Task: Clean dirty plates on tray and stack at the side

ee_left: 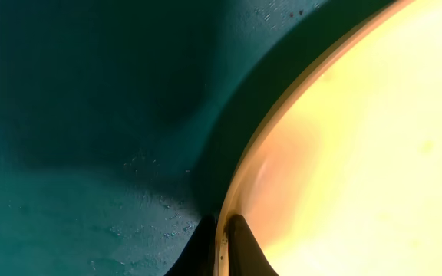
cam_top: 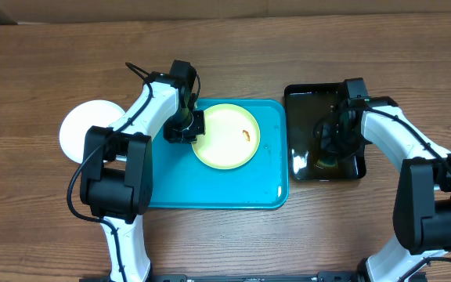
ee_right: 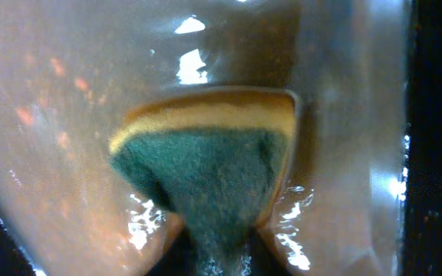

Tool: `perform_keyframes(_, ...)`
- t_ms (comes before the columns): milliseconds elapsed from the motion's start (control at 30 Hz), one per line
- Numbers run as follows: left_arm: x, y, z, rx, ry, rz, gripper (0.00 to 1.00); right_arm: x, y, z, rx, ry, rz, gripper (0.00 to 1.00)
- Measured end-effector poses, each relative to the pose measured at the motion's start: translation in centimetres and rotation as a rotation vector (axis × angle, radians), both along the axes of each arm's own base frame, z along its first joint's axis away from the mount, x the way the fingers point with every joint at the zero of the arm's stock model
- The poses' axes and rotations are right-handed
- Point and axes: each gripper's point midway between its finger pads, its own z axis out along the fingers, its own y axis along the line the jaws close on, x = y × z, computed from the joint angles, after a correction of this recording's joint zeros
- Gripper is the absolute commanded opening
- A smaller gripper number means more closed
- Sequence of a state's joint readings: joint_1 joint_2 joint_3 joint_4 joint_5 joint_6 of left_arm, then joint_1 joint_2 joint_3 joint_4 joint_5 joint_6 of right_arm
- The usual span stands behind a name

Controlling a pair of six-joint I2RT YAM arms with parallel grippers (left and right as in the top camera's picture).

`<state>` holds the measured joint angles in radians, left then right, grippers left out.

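Plate gripped on the tray, sponge dipped in the basin.
The left jaws are shut on the left rim of the green-rimmed plate (cam_top: 225,137), flat on the blue tray (cam_top: 210,188) in the middle of the desk. The right jaws pinch a green and yellow sponge (ee_right: 206,169) in the wet black basin (cam_top: 304,98) near the desk's right edge. A white plate (cam_top: 81,129) sits by the left edge. I think wiping is about to start: the sponge must come over to the brown smear (cam_top: 247,134) while the plate is held steady.
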<state>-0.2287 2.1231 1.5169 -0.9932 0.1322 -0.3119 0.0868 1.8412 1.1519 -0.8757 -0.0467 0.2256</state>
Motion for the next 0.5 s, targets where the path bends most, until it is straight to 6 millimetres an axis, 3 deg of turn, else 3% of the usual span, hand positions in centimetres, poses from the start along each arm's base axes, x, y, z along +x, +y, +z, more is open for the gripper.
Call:
perform_keyframes(233, 0.0, 0.0, 0.0, 0.000, 0.000, 0.000, 0.04, -1.8, 0.3, 1.1, 0.016, 0.097, 0.003, 0.04)
perform_keyframes(500, 0.0, 0.0, 0.0, 0.001, -0.001, 0.000, 0.10, -0.3, 0.4, 4.8, 0.019, 0.081, 0.018, 0.04)
